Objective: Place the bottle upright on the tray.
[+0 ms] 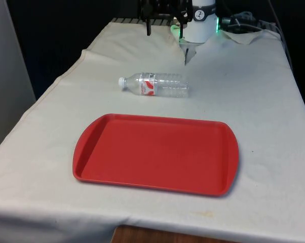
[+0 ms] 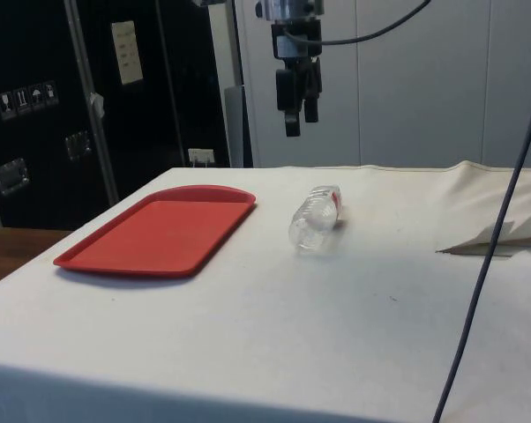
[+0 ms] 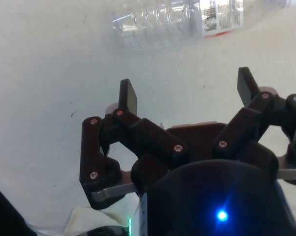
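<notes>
The clear plastic water bottle point(image 1: 153, 85) lies on its side at the front view's centre, just above the empty red tray point(image 1: 155, 153). The gripper point(image 2: 298, 125), fingers spread, hangs high; a glancing grasp could roll the bottle away.

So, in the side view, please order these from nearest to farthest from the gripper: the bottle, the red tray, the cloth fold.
1. Bottle: lying on its side, below the open gripper.
2. Red tray: toward the dark cabinets.
3. Cloth fold: on the opposite side.
</notes>
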Controlling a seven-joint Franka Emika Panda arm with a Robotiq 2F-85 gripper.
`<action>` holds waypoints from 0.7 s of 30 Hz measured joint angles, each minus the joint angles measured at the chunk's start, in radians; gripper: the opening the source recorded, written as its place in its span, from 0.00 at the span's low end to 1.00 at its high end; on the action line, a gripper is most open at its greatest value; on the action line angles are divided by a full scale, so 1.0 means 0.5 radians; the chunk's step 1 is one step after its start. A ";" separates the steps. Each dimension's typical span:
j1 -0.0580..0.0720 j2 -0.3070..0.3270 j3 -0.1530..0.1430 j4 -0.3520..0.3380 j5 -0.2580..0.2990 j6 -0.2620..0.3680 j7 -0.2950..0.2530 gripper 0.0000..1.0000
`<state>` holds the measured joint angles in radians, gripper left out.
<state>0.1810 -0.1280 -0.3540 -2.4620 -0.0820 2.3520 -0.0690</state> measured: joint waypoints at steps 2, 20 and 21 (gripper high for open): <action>0.000 0.000 -0.002 -0.010 -0.002 0.010 0.002 1.00; 0.000 0.012 -0.052 -0.164 -0.002 0.232 -0.002 1.00; 0.000 0.012 -0.052 -0.164 -0.002 0.232 -0.002 1.00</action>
<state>0.1810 -0.1220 -0.3800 -2.5440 -0.0830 2.4680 -0.0700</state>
